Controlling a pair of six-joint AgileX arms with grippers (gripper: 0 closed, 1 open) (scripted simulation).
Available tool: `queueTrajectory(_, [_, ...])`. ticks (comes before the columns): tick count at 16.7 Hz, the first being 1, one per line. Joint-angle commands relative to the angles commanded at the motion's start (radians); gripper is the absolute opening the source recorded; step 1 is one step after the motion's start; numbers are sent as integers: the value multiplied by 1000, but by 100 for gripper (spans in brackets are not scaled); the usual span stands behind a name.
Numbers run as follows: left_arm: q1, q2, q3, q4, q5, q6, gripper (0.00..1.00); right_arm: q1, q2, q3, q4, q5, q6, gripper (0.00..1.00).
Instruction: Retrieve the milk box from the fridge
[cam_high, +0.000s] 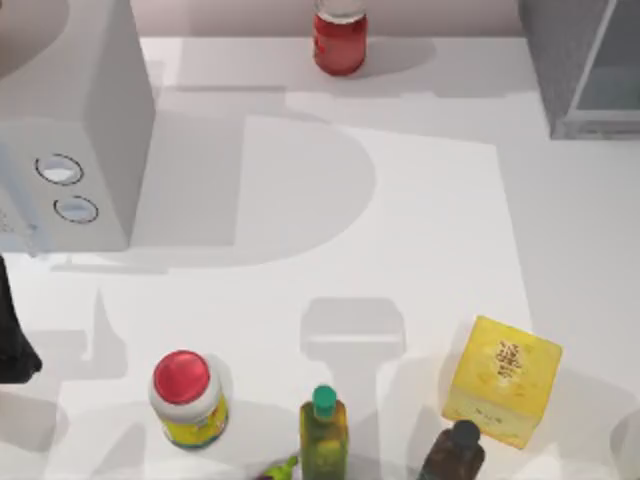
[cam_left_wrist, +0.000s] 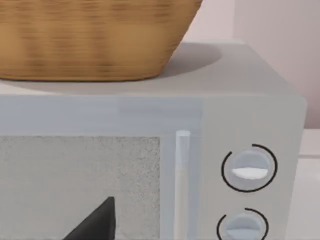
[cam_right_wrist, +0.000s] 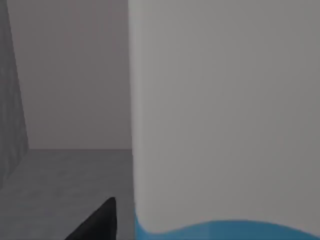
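Observation:
The milk box (cam_right_wrist: 225, 115) looms very close in the right wrist view, a white face with a light blue band along its lower part. It stands on the grey floor inside the fridge (cam_right_wrist: 60, 175). A dark part of my right gripper (cam_right_wrist: 95, 222) sits just beside the carton's edge; whether it touches the carton is not visible. From above, the fridge (cam_high: 575, 60) is the grey speckled cabinet at the table's far right corner, with a pale see-through panel. My left arm (cam_high: 15, 340) is parked at the left edge, its gripper (cam_left_wrist: 95, 222) facing the white box with two dials.
The white box with two round dials (cam_high: 75, 120) stands at the left, with a wicker basket (cam_left_wrist: 90, 40) on top. A red jar (cam_high: 340, 40) stands at the back. Near the front are a red-lidded jar (cam_high: 186, 398), a green-capped bottle (cam_high: 324, 435), a dark bottle (cam_high: 455, 455) and a yellow box (cam_high: 503, 380).

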Motion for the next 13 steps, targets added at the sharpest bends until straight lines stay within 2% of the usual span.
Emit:
queueTrajectory(12, [0,0,0,0,0,0,100,0,0,0,0,0,0,2])
queueTrajectory(13, [0,0,0,0,0,0,100,0,0,0,0,0,0,0])
